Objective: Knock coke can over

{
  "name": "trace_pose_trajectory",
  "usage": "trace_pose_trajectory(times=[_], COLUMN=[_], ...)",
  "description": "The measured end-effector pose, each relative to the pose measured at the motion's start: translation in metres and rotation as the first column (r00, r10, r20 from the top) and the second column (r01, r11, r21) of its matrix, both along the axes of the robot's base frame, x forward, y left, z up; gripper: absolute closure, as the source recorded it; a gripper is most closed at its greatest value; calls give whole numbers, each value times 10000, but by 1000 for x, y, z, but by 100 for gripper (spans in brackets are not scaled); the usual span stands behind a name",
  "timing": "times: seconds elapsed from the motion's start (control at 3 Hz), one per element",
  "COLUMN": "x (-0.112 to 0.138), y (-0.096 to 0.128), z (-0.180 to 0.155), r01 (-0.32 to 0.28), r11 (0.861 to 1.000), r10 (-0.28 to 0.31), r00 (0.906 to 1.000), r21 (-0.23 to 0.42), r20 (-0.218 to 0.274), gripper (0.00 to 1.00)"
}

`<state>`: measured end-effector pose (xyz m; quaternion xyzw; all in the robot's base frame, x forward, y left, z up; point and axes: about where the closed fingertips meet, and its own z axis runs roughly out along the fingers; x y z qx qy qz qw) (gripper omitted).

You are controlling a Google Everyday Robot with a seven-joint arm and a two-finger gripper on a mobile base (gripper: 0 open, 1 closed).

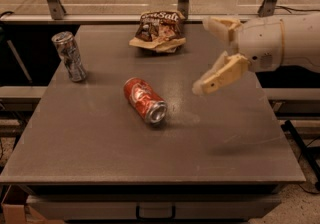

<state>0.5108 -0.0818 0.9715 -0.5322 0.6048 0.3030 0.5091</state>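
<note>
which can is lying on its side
The red coke can in the middle lies on its side; the silver can at the left stands upright. The gripper hangs open to the red can's right, touching nothing.

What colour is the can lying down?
Red with white writing, camera view. The open hand hangs right of the can.
</note>
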Motion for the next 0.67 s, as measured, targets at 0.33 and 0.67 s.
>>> trace_pose_trajectory(times=[0.33,0.67], x=[3,5], y=[-99,-112], z=[2,9], r01=[1482,1739], r11=[9851,9800], r10=[-1459,-1697], r00=[9888,9842], r21=[-871,-968], r20=[319,502], gripper=[0,0])
